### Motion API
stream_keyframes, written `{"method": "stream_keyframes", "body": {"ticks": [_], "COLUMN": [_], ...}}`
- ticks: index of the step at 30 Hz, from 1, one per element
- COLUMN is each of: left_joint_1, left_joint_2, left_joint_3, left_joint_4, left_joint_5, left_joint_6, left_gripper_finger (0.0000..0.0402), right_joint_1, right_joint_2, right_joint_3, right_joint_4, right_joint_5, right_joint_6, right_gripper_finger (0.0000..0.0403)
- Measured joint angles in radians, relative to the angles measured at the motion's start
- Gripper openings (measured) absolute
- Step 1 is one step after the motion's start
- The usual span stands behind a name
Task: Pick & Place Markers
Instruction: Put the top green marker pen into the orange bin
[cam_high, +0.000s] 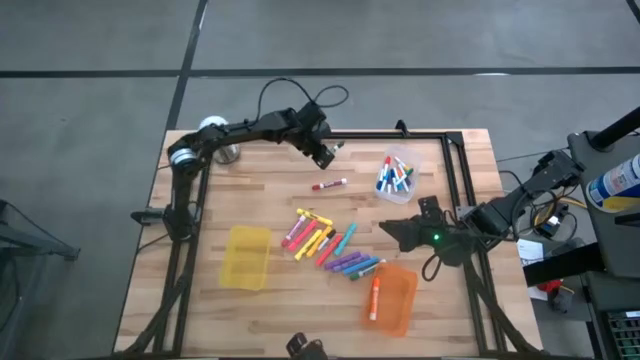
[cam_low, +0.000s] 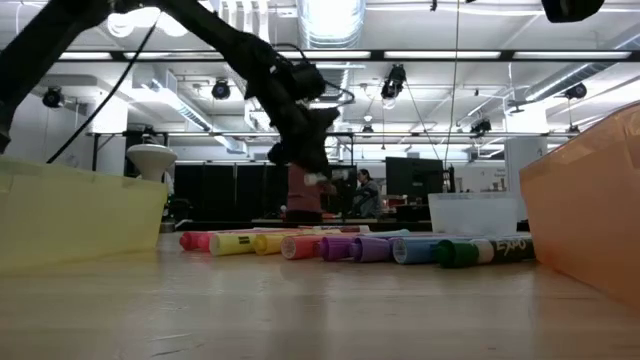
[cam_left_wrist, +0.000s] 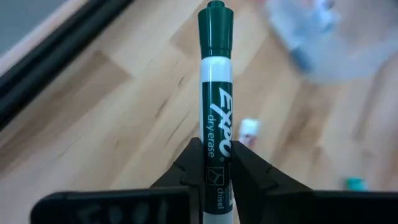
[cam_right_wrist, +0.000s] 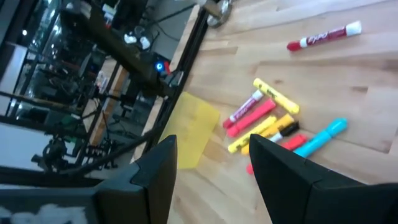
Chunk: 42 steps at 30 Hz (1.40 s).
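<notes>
1. The left gripper (cam_left_wrist: 216, 177) has its jaws closed on a dark green capped dry-erase marker (cam_left_wrist: 216, 93), which sticks out past the fingertips, above the far part of the wooden tabletop (cam_high: 250, 195).
2. In the high view that gripper (cam_high: 325, 155) is near the far edge, well left of a clear plastic bin (cam_high: 400, 172) holding several markers.
3. A lone red marker with a white end (cam_high: 329, 185) lies on the wood just in front of it.
4. A loose cluster of yellow, pink, teal, purple and blue markers (cam_high: 330, 245) lies mid-table, between a translucent yellow bin (cam_high: 246, 257) and a translucent orange bin (cam_high: 392, 298).
5. An orange marker (cam_high: 375, 297) lies inside the orange bin.
6. The right gripper (cam_right_wrist: 214, 165) waits with jaws apart and empty, to the right of the cluster.
</notes>
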Motion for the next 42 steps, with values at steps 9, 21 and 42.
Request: {"method": "stream_keyframes", "body": {"ticks": [9, 21, 42], "left_joint_1": [-0.011, -0.075, -0.279], "left_joint_2": [-0.124, -0.202, -0.207], "left_joint_3": [0.001, 0.001, 0.001], "left_joint_4": [0.006, 0.026, 0.297], "left_joint_5": [0.130, 0.318, 0.399], "left_joint_6": [-0.147, -0.303, -0.548], "left_gripper_finger": [0.0044, 0.0044, 0.0044], "right_joint_1": [-0.049, -0.186, -0.395], "right_joint_2": [-0.006, -0.007, -0.004], "right_joint_3": [0.000, 0.000, 0.000], "right_joint_4": [0.004, 0.010, 0.116], "right_joint_5": [0.002, 0.002, -0.121], "right_joint_6": [0.014, 0.051, -0.095], "right_gripper_finger": [0.0194, 0.0194, 0.0194]}}
